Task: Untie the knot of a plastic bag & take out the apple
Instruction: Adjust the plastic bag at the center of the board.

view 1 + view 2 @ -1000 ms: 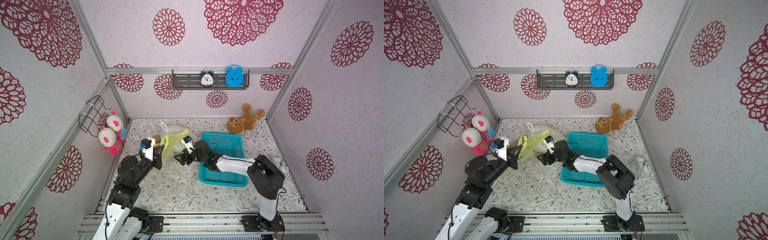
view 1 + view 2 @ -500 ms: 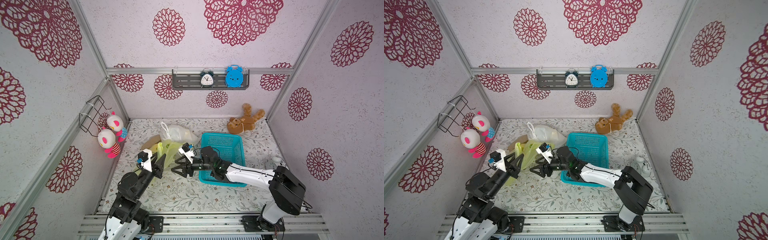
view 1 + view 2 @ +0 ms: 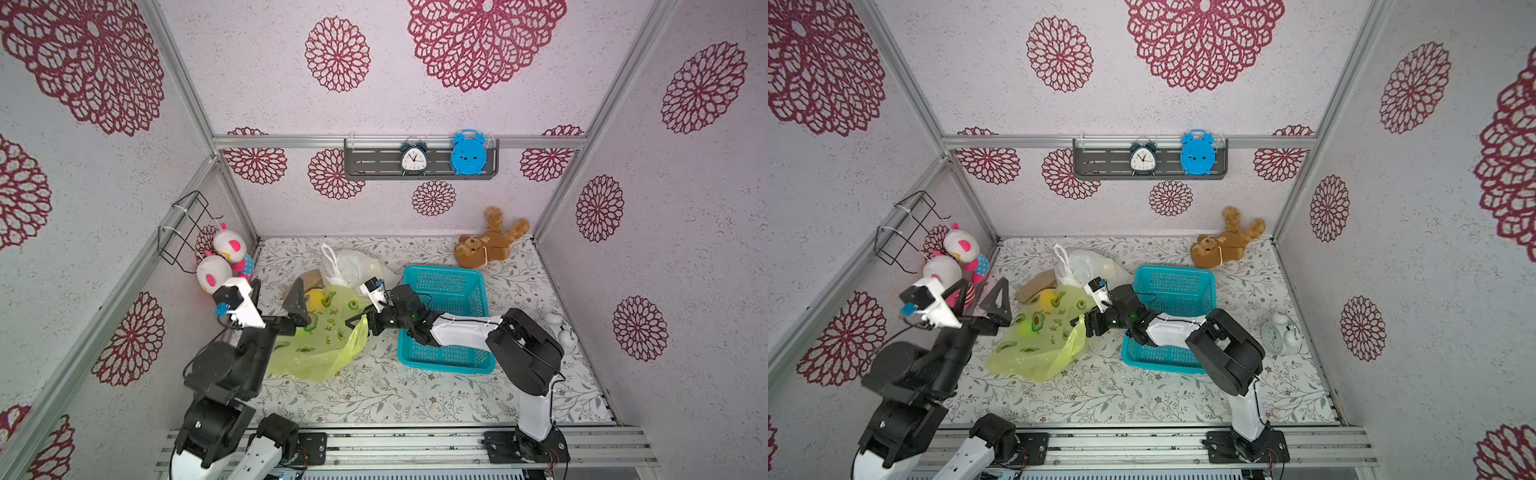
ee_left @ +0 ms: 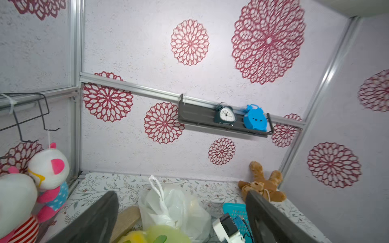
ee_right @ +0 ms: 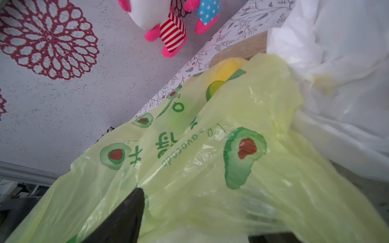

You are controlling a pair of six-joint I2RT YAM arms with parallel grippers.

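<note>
The avocado-print plastic bag (image 3: pixel 320 345) lies slack on the counter (image 3: pixel 374 390) between the two arms, its length running from the near edge toward the back wall. No knot shows in any view.

A yellow round fruit (image 3: pixel 314 297) sits at the bag's far end, partly under the film. A green round form (image 3: pixel 1025 328) shows through the plastic by the left arm. I cannot tell which of them is the apple.

The right tool (image 3: pixel 362 326) reaches in from over the teal basket (image 3: pixel 440 270) and meets the bag's right edge, where a flap stands up against it. In the right wrist view its fingers (image 5: pixel 126 212) stand apart with film draped across the gap, and nothing looks pinched.

The left tool (image 3: pixel 277 293) is spread wide and empty. It is raised over the bag's left part and aimed at the back wall rather than down.

The right arm is therefore the nearer one, with the bag lying straight ahead of its jaws. The left would probably have to tip downward before it could take any plastic.
</note>
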